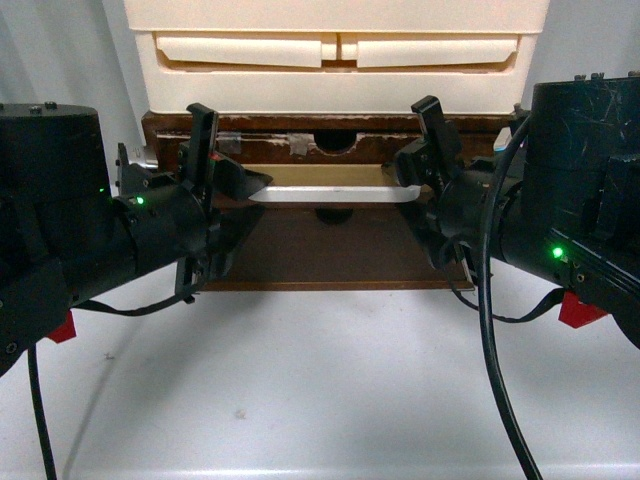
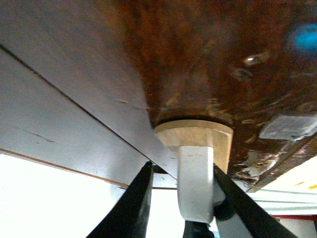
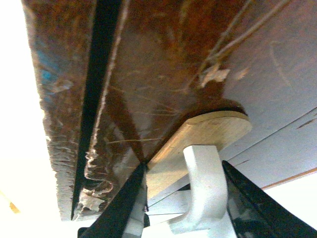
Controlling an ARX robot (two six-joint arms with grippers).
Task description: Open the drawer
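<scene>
Drawer of worn dark brown wood stands at the middle of the front view. Its wide face is turned toward the robot and its long axis runs side to side. Its white bar handle lies level along that same axis, fixed on a tan oval plate.

Above the handle, the drawer's top edge carries a semicircular notch and a bit of tape. Between that edge and the handle a light tan strip shows. Whether it is plate or inner wood cannot be told, and nothing of the drawer's contents is visible. How far out the drawer stands cannot be told either.

The left gripper straddles the post at the handle's left end, jaws spread wider than the post. One finger lies against the post and the other a little off it. The right gripper straddles the post at the handle's right end in the same loose way, not clamped.

Higher above the handle sits a cream plastic drawer unit. Its contents are hidden behind its fronts and its top is cut off by the frame. Below the handle lies a white tabletop.

To either side of the handle the black arms cover the drawer's ends, and a black cable hangs from the right one. Both wrist views are close and partly blurred.
</scene>
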